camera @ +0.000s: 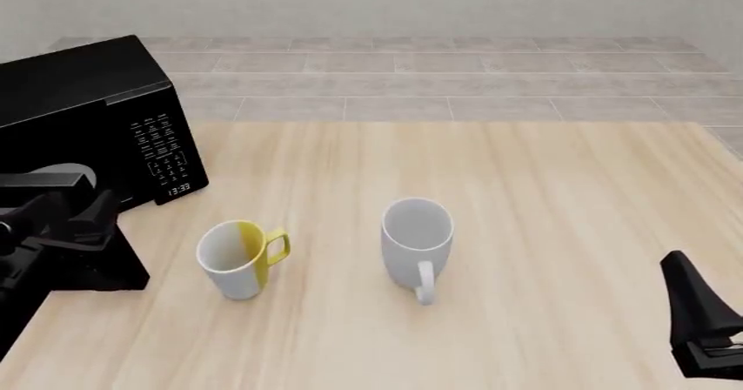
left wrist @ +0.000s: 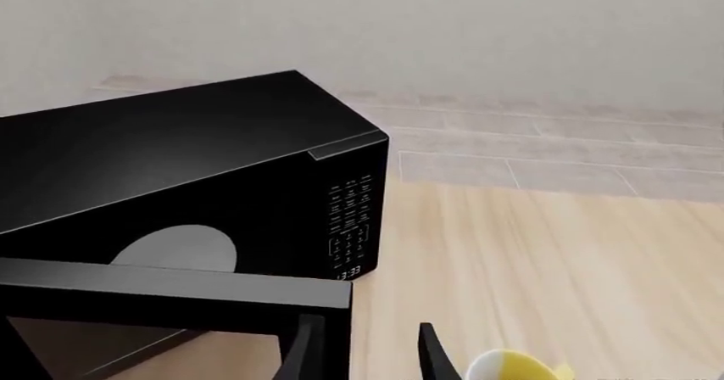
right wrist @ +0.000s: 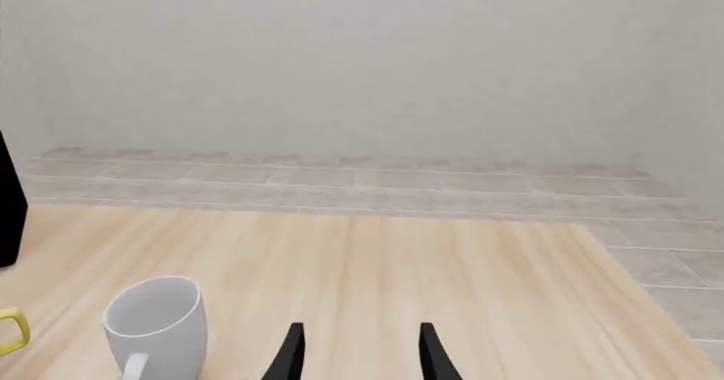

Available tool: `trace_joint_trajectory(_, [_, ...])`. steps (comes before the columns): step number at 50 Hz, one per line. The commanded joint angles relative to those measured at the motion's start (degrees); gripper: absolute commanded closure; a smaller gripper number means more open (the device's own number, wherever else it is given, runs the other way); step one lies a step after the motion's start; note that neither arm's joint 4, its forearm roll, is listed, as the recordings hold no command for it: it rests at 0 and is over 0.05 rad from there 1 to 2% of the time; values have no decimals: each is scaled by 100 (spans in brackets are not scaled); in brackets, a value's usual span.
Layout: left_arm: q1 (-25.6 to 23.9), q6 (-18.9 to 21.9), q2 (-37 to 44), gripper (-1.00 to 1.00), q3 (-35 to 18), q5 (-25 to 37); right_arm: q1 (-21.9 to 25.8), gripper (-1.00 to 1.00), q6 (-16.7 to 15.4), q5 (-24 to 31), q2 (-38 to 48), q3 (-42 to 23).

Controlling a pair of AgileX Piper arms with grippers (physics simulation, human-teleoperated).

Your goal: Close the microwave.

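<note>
Two robot arms work at a pale wooden table [camera: 523,198] in a simulated room with a tiled floor and plain wall beyond. At the far left of the table sits the microwave [camera: 82,111], a large glossy black box with a keypad of small white buttons [camera: 159,151] and a tiny clock display [camera: 177,189] on the right of its front. Its door [left wrist: 169,291] hangs open, swung out toward the near side, and a pale round turntable [left wrist: 175,248] shows inside the cavity.

In the front view the left arm comes in at the near left. The left gripper [left wrist: 368,354] sits just beside the outer edge of the open door; its jaws stand apart, holding nothing. Whether either finger touches the door cannot be told.

Near the middle of the table stands a yellow and white mug [camera: 238,258], upright, handle to the right. To its right, apart from it, stands a white mug [camera: 416,242], handle toward the near side.

The right gripper [right wrist: 359,350] hovers at the near right, well apart from both mugs, jaws apart and empty.
</note>
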Motion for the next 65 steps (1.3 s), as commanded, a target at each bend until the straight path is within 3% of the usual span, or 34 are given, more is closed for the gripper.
trace_joint_trajectory(1, [59,200,100,-100,-16,231,32,-100,49,-1,0,23])
trace_joint_trajectory(33, [-16,199,633,-100,-305,97,67,-100,88,12,0,0])
trace_joint_trajectory(48, [-45,203,1261,-100,-503,-208,9,-100,78,4,0,57])
trace_joint_trajectory(65, [-5,251,1327,-100,-601,-168,11,-100,80,-7,0,63])
